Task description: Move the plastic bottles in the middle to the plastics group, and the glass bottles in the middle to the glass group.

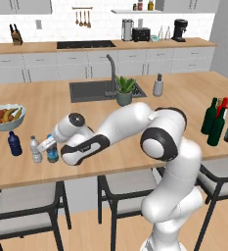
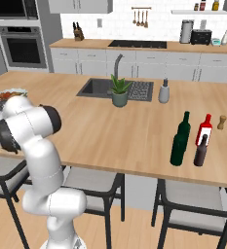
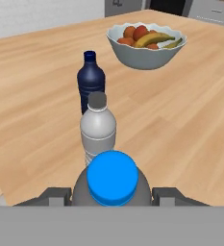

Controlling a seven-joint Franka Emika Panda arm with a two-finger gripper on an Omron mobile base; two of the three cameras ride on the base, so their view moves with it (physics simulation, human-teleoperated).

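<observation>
Water bottle (image 3: pixel 112 185), blue-capped, sits between your gripper's (image 3: pixel 112 196) fingers, not yet gripped and standing on the counter (image 3: pixel 180 120). Just beyond it stand the clear bottle (image 3: pixel 98 127) and navy bottle (image 3: pixel 91 81), with the fruit bowl (image 3: pixel 145 44) farther off.

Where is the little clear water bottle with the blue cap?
The blue-capped clear water bottle stands between the gripper jaws, beside the silvery-clear bottle near the counter's left front edge.

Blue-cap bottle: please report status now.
Gripper open around blue-cap bottle, by silvery bottle and navy bottle. Path clear.
</observation>
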